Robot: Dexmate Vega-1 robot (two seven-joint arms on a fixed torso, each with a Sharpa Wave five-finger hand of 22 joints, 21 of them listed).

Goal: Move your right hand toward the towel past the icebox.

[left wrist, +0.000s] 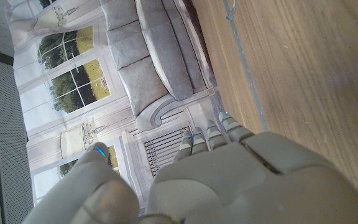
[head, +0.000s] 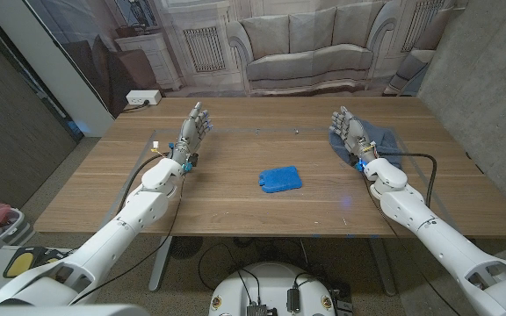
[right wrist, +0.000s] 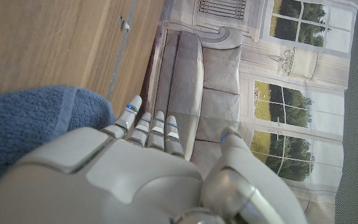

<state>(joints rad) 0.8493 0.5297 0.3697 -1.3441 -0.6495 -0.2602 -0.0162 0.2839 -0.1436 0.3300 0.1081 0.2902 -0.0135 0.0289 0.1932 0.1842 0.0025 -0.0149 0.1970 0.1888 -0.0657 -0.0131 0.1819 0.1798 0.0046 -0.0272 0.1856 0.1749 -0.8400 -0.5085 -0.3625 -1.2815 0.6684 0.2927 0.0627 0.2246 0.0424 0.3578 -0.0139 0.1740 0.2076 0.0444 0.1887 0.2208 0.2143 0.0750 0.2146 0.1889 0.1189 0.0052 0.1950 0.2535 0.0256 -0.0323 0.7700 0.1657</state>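
Towel: blue terry-cloth towel [head: 381,139], far right on the wooden counter [head: 235,206]; soft, light, limp; pinch a fold.
Right hand [head: 350,133]: fingers spread, empty, at the towel's left edge.

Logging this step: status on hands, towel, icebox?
Right hand open, over the blue towel's near edge. Left hand open, holding nothing. Blue icebox mid-table, left of the right hand. Nothing in the way.
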